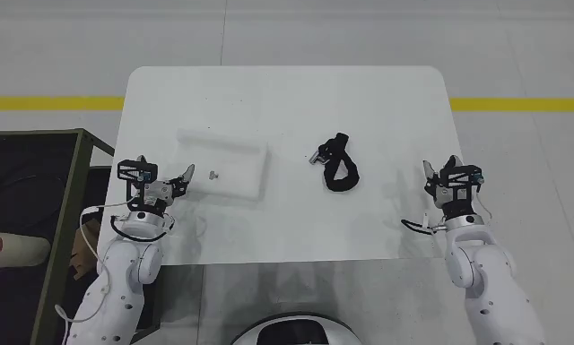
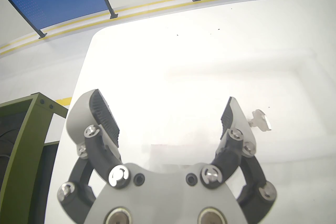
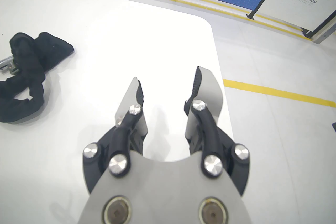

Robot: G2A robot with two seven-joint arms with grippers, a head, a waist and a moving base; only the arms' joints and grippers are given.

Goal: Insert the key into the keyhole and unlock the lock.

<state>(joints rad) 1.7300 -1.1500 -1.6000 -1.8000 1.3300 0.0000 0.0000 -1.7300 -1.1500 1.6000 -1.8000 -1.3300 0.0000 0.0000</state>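
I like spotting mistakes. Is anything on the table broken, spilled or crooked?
Nothing really stands out. The key lies on the white tray, which sits a bit slanted on the table. The lock lies mid-table with its black loop curled. Nothing looks spilled or broken.

Top looks down; 2 wrist views face forward, right sharing the lock (image 1: 341,185) (image 3: 29,70)

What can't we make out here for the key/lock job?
Keyhole: too small on the lock body in the top view; in the right wrist view, cut by the frame edge and partly under the black sleeve.
Blade of the key: partly behind a finger of the left gripper in the left wrist view; too small in the top view.
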